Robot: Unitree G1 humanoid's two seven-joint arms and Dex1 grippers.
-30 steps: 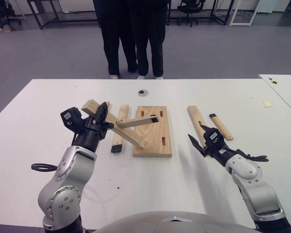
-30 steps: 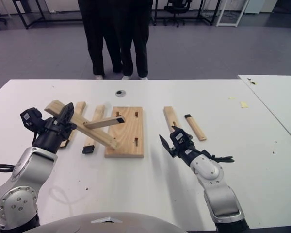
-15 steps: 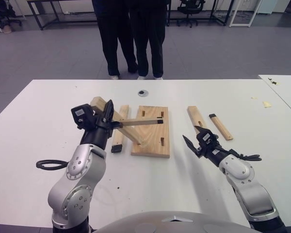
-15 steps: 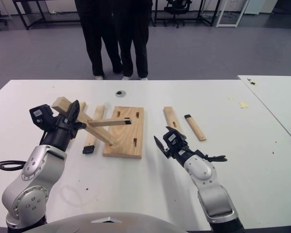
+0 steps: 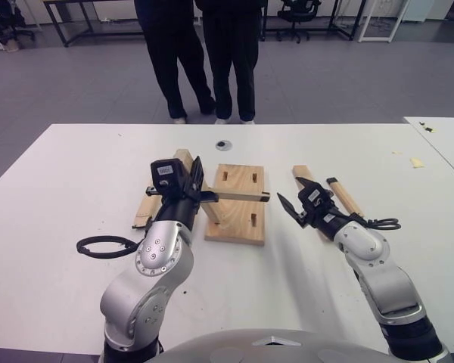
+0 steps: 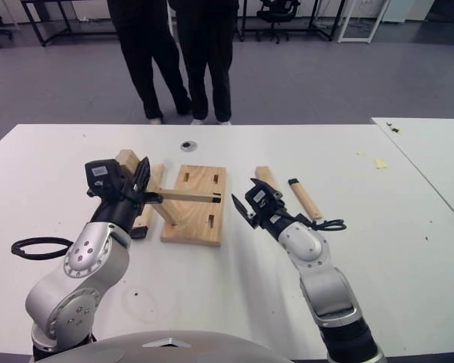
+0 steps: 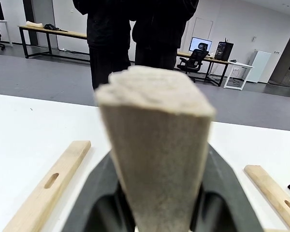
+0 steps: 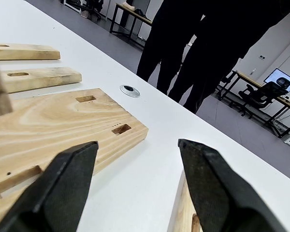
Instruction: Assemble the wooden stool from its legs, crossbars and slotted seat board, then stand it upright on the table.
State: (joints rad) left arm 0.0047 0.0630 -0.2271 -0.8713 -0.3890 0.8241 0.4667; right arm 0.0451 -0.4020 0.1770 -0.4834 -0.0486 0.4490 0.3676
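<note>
Two end effectors hang over the white counter (image 5: 60,174), one on each side of the pale rectangular slotted seat board (image 5: 238,219). The board lies flat near the middle of the counter.

The left end effector (image 5: 191,184) is clamped on a thick pale wooden leg (image 7: 154,145). From the left wrist, its dark fingers (image 7: 99,203) press against both sides of the wood. The leg is tilted, with its upper end toward the far side and its lower end down by the board's left edge. From where I stand I cannot tell whether it touches the board. A thin crossbar with a dark tip (image 5: 242,196) juts from the leg toward the right and sits level above the board.

The right end effector (image 5: 291,195) is spread wide with nothing between its fingers, just off the board's right edge and apart from it.

A broad stretch of white counter runs from the board to the near edge, and more runs out to the left. On the right the counter ends at a narrow gap, and a second white table (image 5: 439,132) starts beyond it.

A slotted wooden leg (image 5: 300,173) on the right is mostly covered by the right end effector. A short wooden stick with a black end (image 5: 346,198) lies just beside that leg. Another slotted wooden piece (image 5: 145,211) lies left of the board, half hidden behind the left arm. A small round dark grommet (image 5: 224,144) sits in the counter beyond the board.
</note>
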